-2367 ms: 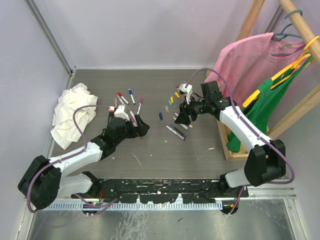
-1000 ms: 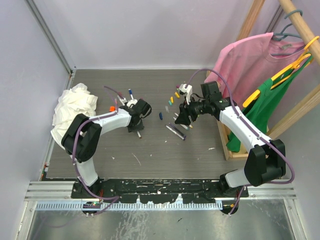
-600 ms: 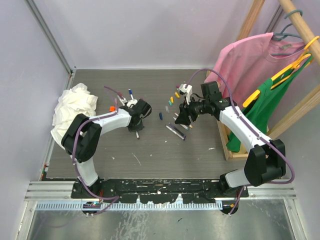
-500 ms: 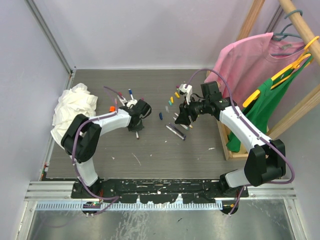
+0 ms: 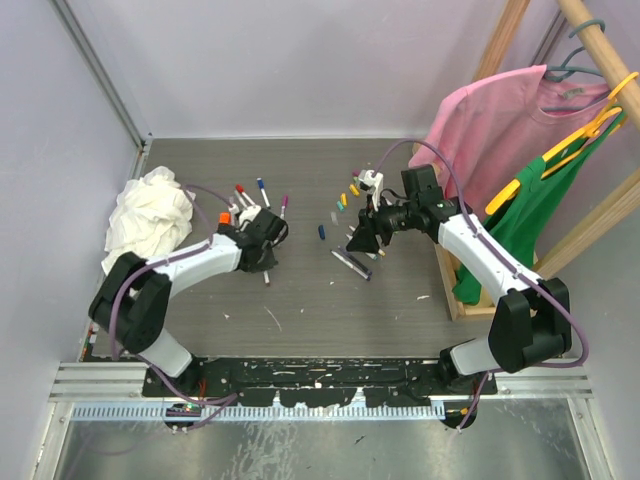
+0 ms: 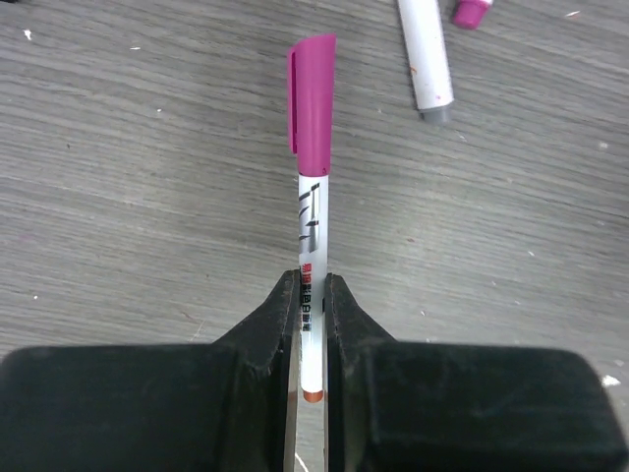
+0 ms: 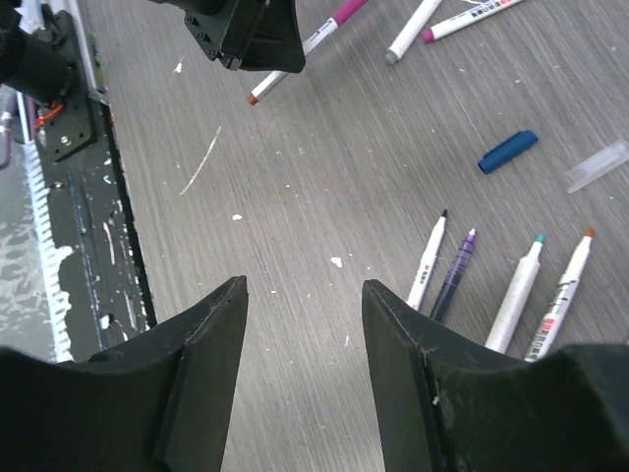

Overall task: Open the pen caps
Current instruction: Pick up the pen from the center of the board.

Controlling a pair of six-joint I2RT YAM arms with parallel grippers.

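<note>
The left tool (image 6: 312,287) is clenched on a white-barrelled marker pen (image 6: 311,221). Its two black fingers pinch the barrel close to the pen's orange tail end. The magenta plastic cap (image 6: 311,103) is on the pen and sticks out well beyond the fingers, over the grey wood-grain surface (image 5: 300,300). The grip sits in the left half of the surface, about midway between the near and far edges.

A second ago these fingers stood apart around the barrel; they have since closed on it. The left arm has changed shape too: its elbow has swung down toward the near left corner, and the tool has drawn slightly toward the left edge.

Just beyond it, toward the far edge, lie pens with a red cap (image 5: 240,188), a blue cap (image 5: 259,183) and a purple cap (image 5: 283,200).

The right tool (image 7: 303,290) hangs released, fingers apart with nothing between them, above the middle of the surface, where it was before. Below it lie uncapped pens (image 7: 432,261) and a loose dark blue cap (image 7: 507,151). A few more loose caps (image 5: 344,199), yellow, orange and green, lie toward the far edge.

A crumpled white cloth rag (image 5: 150,215) rests at the left edge, with a small orange cap (image 5: 225,217) between it and the left tool.
</note>
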